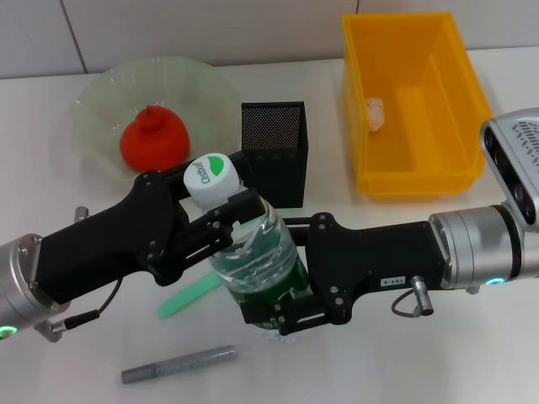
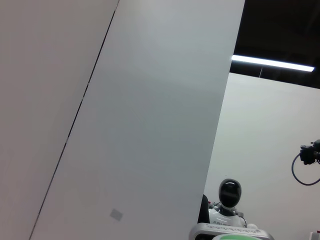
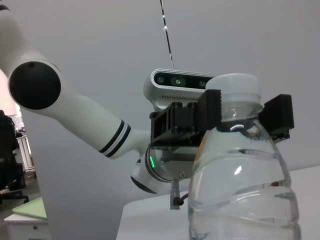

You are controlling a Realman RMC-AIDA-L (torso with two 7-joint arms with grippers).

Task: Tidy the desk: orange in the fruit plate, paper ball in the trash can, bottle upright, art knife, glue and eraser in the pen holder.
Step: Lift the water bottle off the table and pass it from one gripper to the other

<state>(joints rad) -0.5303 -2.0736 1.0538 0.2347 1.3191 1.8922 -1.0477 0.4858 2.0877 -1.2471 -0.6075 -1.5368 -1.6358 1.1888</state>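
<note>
The bottle [image 1: 253, 261] is held upright above the table's middle, green label low, white-and-green cap [image 1: 210, 178] on top. My left gripper [image 1: 226, 220] is closing on its neck just under the cap. My right gripper [image 1: 274, 296] is shut on its lower body. The right wrist view shows the bottle [image 3: 240, 185] close up with the left gripper [image 3: 245, 117] closing at the neck. The orange [image 1: 154, 139] lies in the fruit plate [image 1: 101, 97]. The paper ball [image 1: 376, 114] sits in the trash can [image 1: 455, 80]. The pen holder [image 1: 274, 151] stands behind the bottle. The eraser is out of view.
A pale green stick-shaped item [image 1: 189, 297] lies on the table under my left arm. A grey pen-shaped item [image 1: 178, 364] lies near the front edge. I cannot tell which is the art knife or the glue. The left wrist view shows wall, ceiling, a humanoid robot and a cable.
</note>
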